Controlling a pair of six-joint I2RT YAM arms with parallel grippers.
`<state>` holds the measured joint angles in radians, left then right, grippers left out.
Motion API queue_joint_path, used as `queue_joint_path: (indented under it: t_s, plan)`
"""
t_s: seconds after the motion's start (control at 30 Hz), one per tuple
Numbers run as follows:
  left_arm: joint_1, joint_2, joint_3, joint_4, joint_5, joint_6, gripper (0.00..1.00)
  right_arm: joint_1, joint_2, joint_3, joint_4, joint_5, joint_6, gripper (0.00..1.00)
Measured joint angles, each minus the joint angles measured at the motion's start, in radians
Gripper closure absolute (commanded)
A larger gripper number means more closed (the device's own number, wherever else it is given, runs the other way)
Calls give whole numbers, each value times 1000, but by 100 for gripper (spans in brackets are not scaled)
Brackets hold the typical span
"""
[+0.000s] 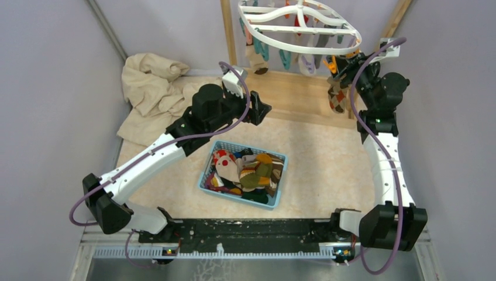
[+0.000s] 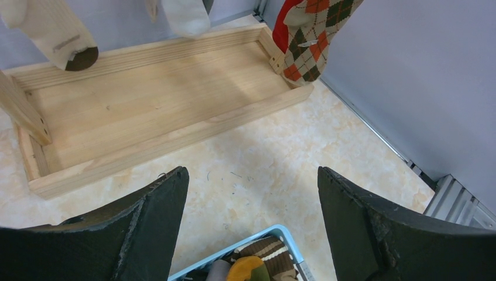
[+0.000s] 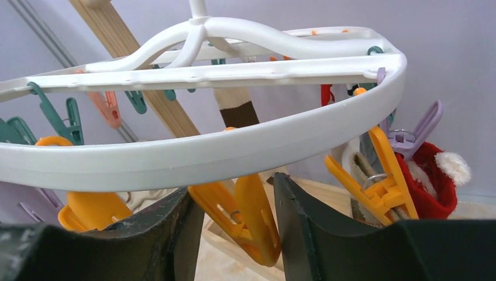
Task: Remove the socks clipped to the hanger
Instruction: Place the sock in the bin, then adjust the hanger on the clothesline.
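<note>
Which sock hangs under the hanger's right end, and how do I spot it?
Start at the wooden rack on the far side, then the white oval hanger above it. Under its right end, by the right gripper, hangs the argyle sock: beige with orange and dark diamonds, unlike the red sock beside it.

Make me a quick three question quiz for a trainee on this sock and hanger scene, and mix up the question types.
1. True or false: the left gripper is holding a sock.
2. Multiple choice: where do the loose socks lie? A: in the blue basket. B: on the wooden rack base. C: on the beige cloth.
3. Short answer: what colour is the clip that sits between the fingers of the right gripper?

Key: 1 false, it is open and empty. 2 A. 3 orange.
</note>
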<state>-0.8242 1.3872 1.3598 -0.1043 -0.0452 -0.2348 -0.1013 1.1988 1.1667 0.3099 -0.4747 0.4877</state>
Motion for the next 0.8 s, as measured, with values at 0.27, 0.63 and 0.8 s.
queue_joint_path:
  t_s: [0.27,0.63,0.8]
  plan:
    - [0,0,0,0,0,0,13,0,-1,2,5,-9,5,81]
    - [0,0,0,0,1,0,13,61,-8,33,-74,36,-85,91]
    - [0,0,0,0,1,0,13,164,-20,60,-140,80,-174,91]
